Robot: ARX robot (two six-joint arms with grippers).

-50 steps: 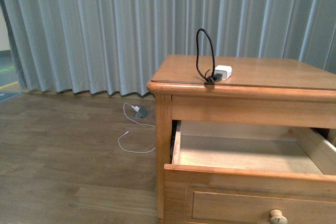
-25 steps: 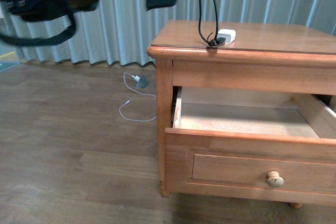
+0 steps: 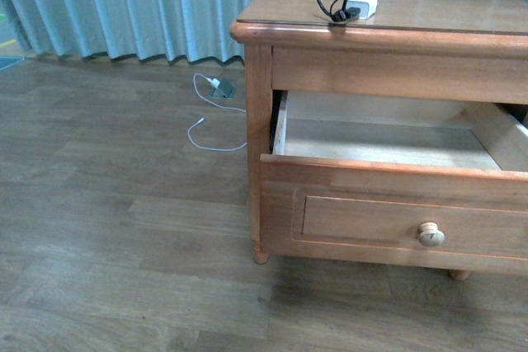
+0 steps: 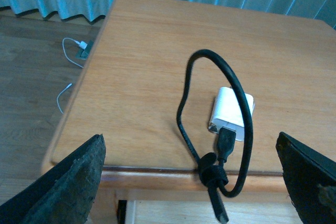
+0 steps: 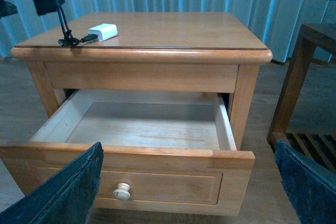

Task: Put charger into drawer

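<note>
Nightstand (image 5: 173, 30), honey-brown wood. Drawer (image 3: 388, 195) pulled out, pale inside, one round knob (image 3: 430, 235). We record left gripper (image 4: 189, 139) and right gripper (image 5: 187, 148) spread wide, holding nothing. Charger (image 4: 231, 113): white cube on the nightstand top near its front edge, black cable (image 4: 184, 98) looping upward.

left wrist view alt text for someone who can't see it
A white charger with a looped black cable lies on the wooden nightstand top, near its edge. The open left pincer hovers above it, dark fingers spread wide.
</note>
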